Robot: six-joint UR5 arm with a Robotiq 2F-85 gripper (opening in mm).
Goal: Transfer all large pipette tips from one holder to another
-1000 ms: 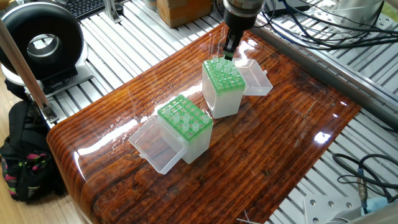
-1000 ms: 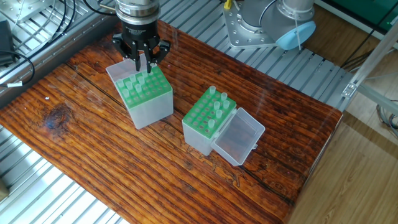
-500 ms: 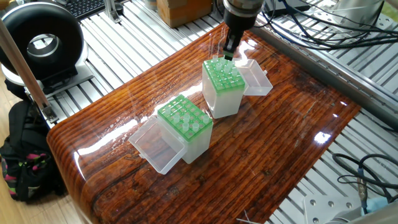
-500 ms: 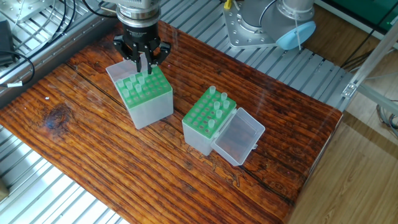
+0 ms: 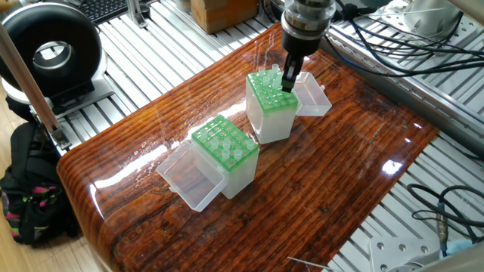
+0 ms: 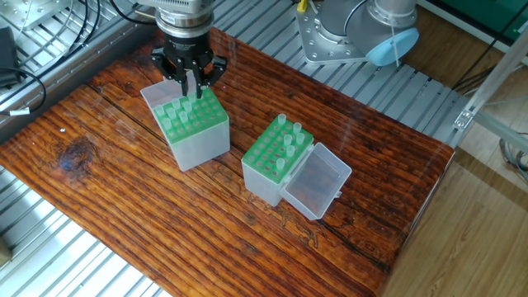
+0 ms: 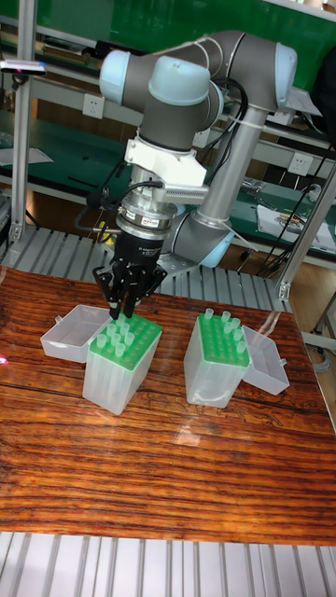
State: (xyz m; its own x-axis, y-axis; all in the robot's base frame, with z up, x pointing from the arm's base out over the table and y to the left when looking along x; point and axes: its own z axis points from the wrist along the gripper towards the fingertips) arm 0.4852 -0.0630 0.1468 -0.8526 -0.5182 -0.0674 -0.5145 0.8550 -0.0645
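Observation:
Two clear holders with green grid tops stand on the wooden table. My gripper [image 6: 191, 82] [image 5: 288, 77] [image 7: 125, 303] points straight down onto the far edge of the one holder [image 6: 198, 136] [image 5: 270, 121] [image 7: 117, 373]. Its fingers are drawn in close on a large pipette tip in the back row. Several more large pipette tips [image 6: 180, 107] stand in that grid. The other holder [image 6: 268, 169] [image 5: 227, 162] [image 7: 213, 373] carries several large pipette tips [image 6: 289, 139] [image 5: 227, 147] sticking up from its grid.
Each holder has a clear hinged lid [image 6: 315, 183] [image 5: 311, 97] lying open beside it. Slotted aluminium rails [image 6: 49, 247] surround the wooden top. A black ring light [image 5: 47, 51], a bag [image 5: 30, 189] and cables [image 5: 393, 41] lie off the table's edges.
The fingers have kept the same opening since a second ago. In one fixed view the gripper has shifted right and lower along the holder's far edge; in the other it has barely moved.

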